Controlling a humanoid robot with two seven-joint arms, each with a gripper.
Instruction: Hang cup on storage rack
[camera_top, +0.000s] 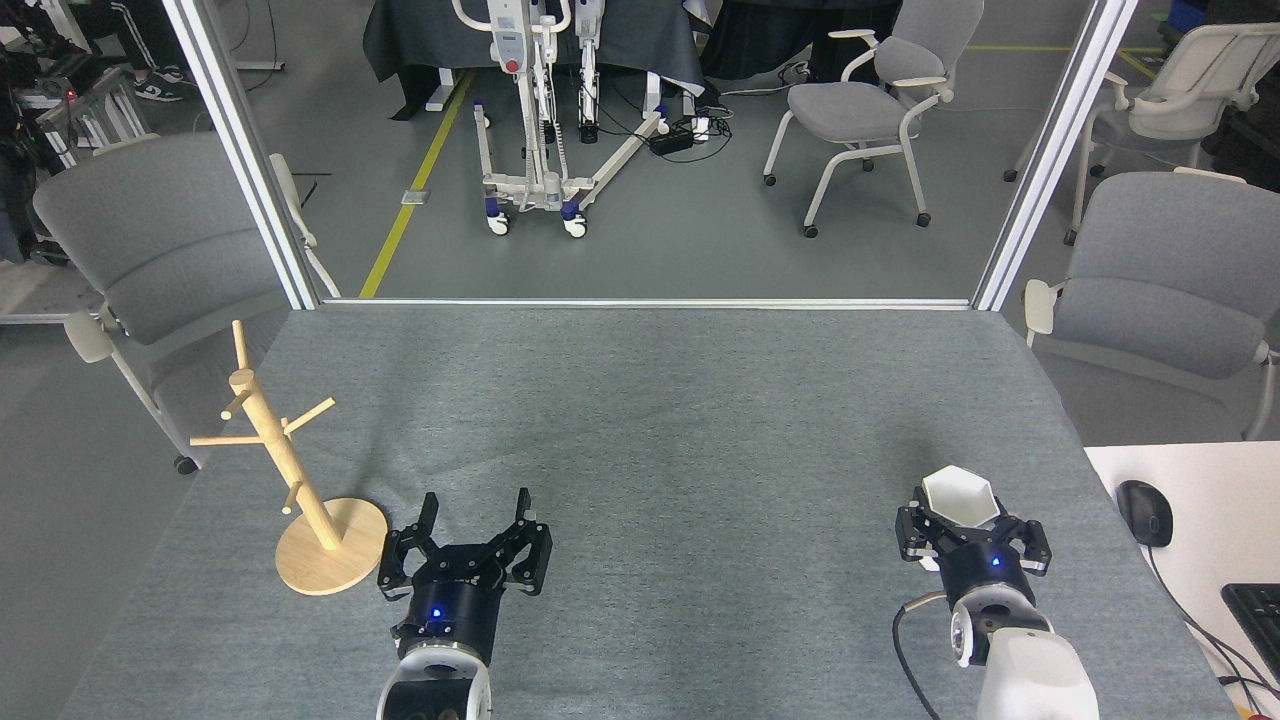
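Note:
The white faceted cup (958, 497) sits at the near right of the grey table, mouth tilted toward me, with my right gripper (968, 528) shut around its lower body. The wooden storage rack (290, 470) stands on its round base near the table's left edge, its pegs bare. Just right of that base my left gripper (476, 510) rests low over the table, open, with nothing between its fingers.
A white side desk (1200, 520) with a black mouse (1144, 512) and a keyboard corner (1258, 615) adjoins the table at the right. Grey chairs (160, 250) stand off both sides, and metal frame posts (245, 150) rise at the far corners.

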